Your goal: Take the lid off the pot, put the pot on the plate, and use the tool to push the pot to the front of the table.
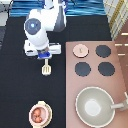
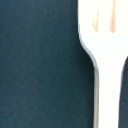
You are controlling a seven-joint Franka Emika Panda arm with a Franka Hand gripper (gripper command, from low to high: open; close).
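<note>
The pot [image 1: 39, 114] sits on the plate [image 1: 45, 106], well below the gripper [image 1: 45, 56]. The gripper hangs directly above the spatula [image 1: 46, 68] on the black table [image 1: 15, 80]. To its right, the lid [image 1: 80, 49] rests on the stove [image 1: 120, 75].

No readable text anywhere (gripper [image 1: 44, 56] above the tool [image 1: 46, 68]).

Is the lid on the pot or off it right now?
Off: the lid lies on the stove, the pot sits open on the plate. The gripper hovers above the tool.
</note>
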